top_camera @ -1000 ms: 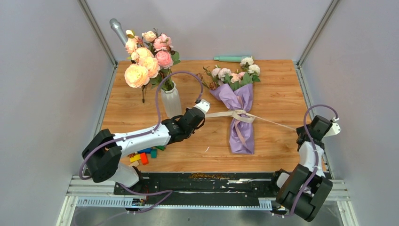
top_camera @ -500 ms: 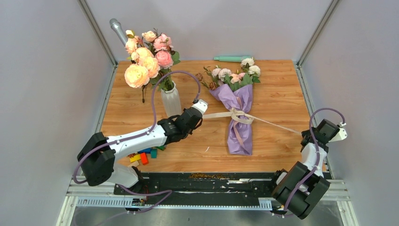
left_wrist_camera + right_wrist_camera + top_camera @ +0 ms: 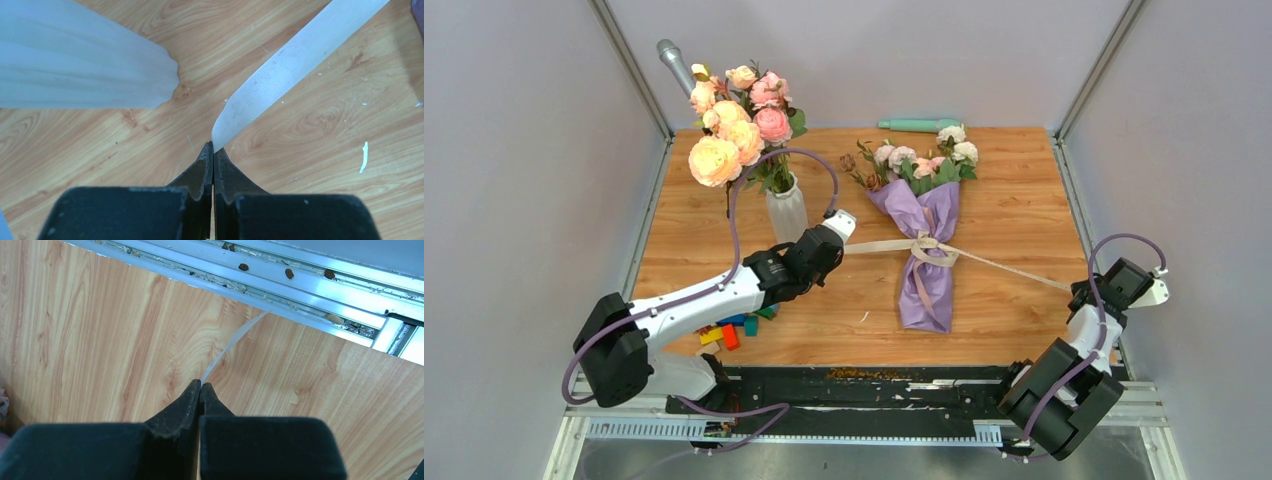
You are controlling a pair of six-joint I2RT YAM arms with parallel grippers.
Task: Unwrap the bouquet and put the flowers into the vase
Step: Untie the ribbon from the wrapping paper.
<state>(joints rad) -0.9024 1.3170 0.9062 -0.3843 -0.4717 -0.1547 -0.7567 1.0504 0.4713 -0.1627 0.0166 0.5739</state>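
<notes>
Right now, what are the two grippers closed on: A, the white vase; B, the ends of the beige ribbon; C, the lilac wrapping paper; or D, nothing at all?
B: the left gripper and the right gripper each pinch one end of the ribbon, which is tied around the bouquet.

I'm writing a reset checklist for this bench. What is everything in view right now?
bouquet: one, lilac paper, lying mid-table
roses: small bunch, white and pale pink, at the bouquet's top
ribbon: one, beige, tied round the bouquet
vase: one, white, left of the bouquet
large blooms: one bunch, peach and pink, in the vase
tube: one, teal, table's back edge
blocks: several, mixed colours, near edge by the left arm
metal cylinder: one, grey, back left corner
table: one, wood
left hand: black, shut on the ribbon's left end
right hand: black, shut on the ribbon's right end
</notes>
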